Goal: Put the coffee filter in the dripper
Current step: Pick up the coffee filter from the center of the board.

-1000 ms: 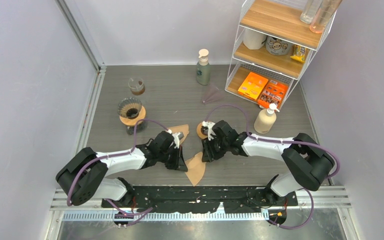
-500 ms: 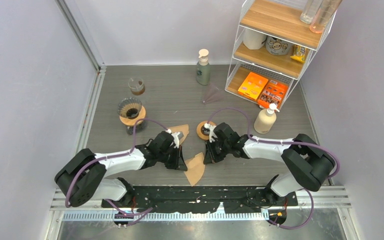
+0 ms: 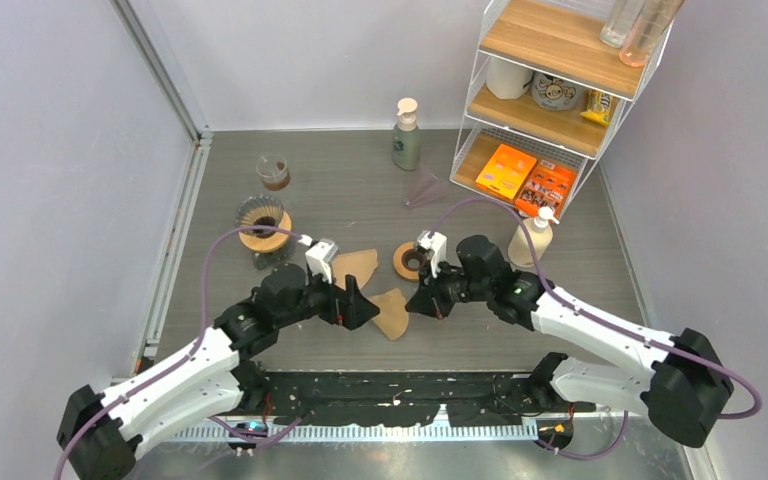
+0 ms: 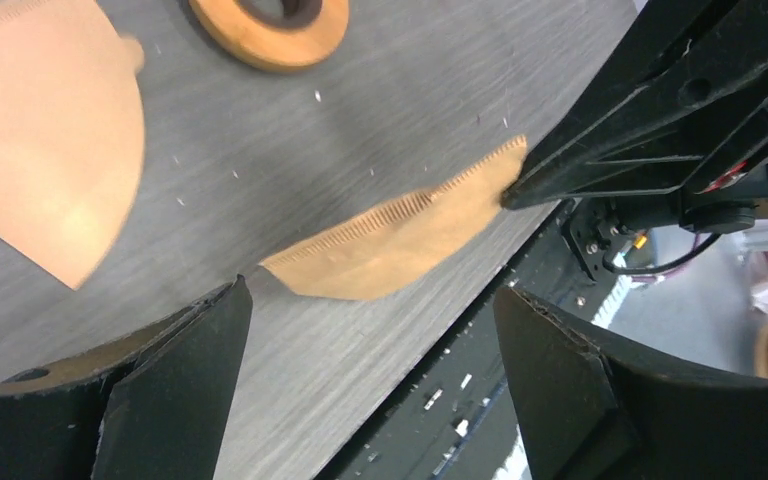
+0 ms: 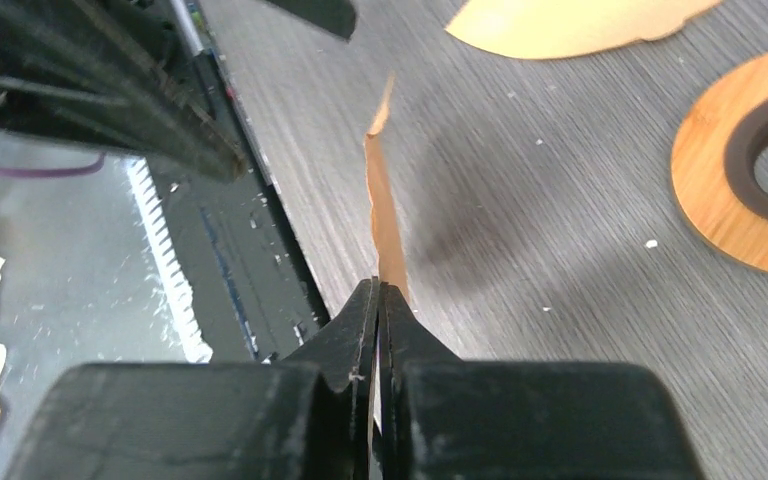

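Observation:
A brown paper coffee filter hangs just above the table's near edge, tilted. My right gripper is shut on its right corner. In the right wrist view the filter stands edge-on out of the shut gripper. My left gripper is open just left of the filter and does not touch it; its fingertips stand wide apart. The glass dripper on its wooden collar stands at the back left, apart from both grippers.
A second filter lies flat beside a wooden ring. A glass cup stands behind the dripper. Further off are a green pump bottle, a cream pump bottle and a wire shelf rack.
My left gripper has opened and let go of the filter. My right gripper has shut on the filter's corner. Both arms have shifted, and the filter sits slightly farther from the near edge.

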Controlling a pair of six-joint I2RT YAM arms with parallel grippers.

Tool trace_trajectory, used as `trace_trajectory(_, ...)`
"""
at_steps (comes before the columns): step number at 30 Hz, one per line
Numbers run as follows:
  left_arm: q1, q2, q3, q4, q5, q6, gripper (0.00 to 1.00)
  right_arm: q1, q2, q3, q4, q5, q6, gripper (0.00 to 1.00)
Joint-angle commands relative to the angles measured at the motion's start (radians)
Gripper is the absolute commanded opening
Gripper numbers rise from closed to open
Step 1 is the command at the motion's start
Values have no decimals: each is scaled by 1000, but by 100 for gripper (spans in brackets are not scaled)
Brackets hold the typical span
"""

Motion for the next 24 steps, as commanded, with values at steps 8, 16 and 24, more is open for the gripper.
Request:
trace_trajectory(8,-1,-179,-111,285,299,275,99,5,-132,219,-336,-184,-236,5)
trace_trajectory(16,-1,-42,-55,363,429,306,90,5,-100,300,-388,-246,-257,5)
trace_trajectory(24,-1,65,-46,547,558,188,15,-4,-94,337,-400,-198,-253,5)
